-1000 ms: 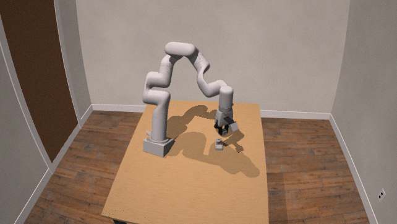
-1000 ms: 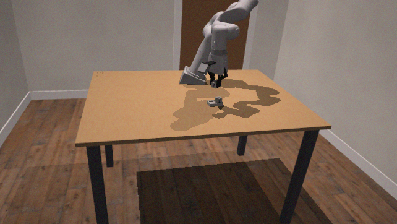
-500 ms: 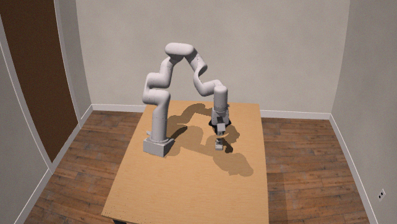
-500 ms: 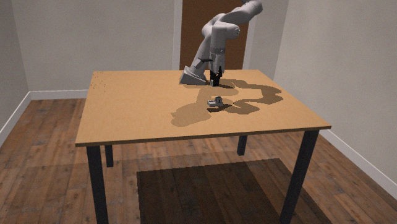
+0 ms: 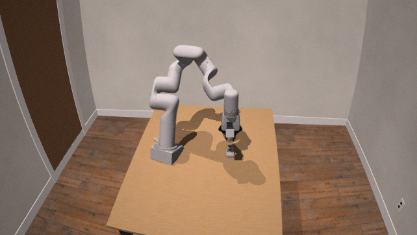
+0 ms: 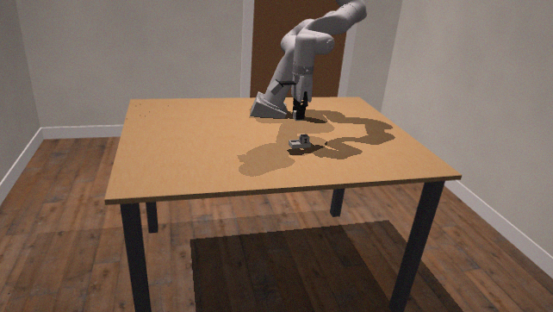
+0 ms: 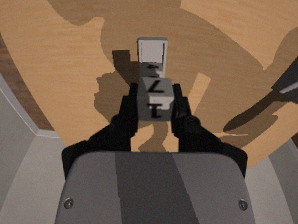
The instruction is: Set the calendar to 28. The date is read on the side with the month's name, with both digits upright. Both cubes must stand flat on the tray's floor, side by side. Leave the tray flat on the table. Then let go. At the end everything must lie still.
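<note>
The end effector point(image 7: 154, 112) is closed on a small grey cube point(image 7: 156, 95), its two dark fingers pressed against the cube's opposite sides. The wrist view shows black digit marks on the cube's faces, but they are too coarse to read with certainty. The cube hangs above the wooden surface point(image 6: 194, 142), not touching it.

Below and just beyond the held cube, the grey calendar tray point(image 6: 295, 146) lies on the surface, in its middle stretch and closer to the right edge than the left as the exterior view shows it. A second cube point(image 6: 305, 139) stands at one end of the tray; the other end looks unoccupied. In the exterior view a dark mark on this cube's near face could be a digit, though it is too small to make out. No month name can be read in any view.

The white arm point(image 5: 169, 97) rises from its base point(image 5: 157, 158) near the far edge of the surface in the exterior view, arches over, and points its wrist straight down above the tray. Its shadow spreads across the surface around the tray.
</note>
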You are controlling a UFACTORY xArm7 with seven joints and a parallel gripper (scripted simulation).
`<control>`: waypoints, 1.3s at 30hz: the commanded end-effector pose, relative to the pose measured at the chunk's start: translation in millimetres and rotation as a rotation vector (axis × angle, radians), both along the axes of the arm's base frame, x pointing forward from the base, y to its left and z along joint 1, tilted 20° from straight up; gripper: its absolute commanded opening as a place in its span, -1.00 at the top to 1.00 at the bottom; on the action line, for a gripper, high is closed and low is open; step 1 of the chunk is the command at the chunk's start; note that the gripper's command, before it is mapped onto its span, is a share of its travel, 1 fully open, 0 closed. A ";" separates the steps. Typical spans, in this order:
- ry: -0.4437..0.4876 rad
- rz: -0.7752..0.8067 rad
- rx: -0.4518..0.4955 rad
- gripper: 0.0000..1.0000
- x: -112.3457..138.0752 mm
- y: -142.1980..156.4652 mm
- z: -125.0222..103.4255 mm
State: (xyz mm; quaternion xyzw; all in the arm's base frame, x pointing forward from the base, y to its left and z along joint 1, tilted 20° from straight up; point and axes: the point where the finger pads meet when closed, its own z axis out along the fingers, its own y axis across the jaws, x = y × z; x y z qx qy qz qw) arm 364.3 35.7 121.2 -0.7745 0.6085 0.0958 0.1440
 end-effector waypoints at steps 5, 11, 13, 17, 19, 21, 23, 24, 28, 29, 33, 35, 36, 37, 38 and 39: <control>-0.003 -0.002 0.000 0.43 1.0 -0.7 1.0; -0.002 -0.002 -0.001 0.43 1.1 0.6 -2.5; -0.002 -0.002 -0.001 0.43 1.2 1.9 -5.7; -0.002 -0.002 -0.001 0.43 1.4 5.4 -15.2; -0.002 -0.002 -0.001 0.43 1.6 7.6 -21.1; -0.002 -0.002 -0.001 0.43 1.7 8.8 -24.1; -0.002 -0.002 -0.001 0.43 1.7 10.0 -27.2; -0.002 -0.002 -0.001 0.43 1.8 11.1 -30.3; -0.002 -0.002 -0.001 0.43 2.1 15.6 -42.1; -0.002 -0.002 -0.001 0.43 2.2 16.5 -44.7; -0.002 -0.002 -0.001 0.43 2.4 19.7 -53.1; -0.002 -0.002 -0.001 0.43 2.5 20.8 -55.8; -0.002 -0.002 -0.001 0.43 2.5 21.1 -56.8; -0.002 -0.002 -0.001 0.43 2.5 21.4 -57.6; -0.002 -0.002 -0.001 0.43 2.5 21.4 -57.6; -0.002 -0.002 -0.001 0.43 2.5 21.4 -57.6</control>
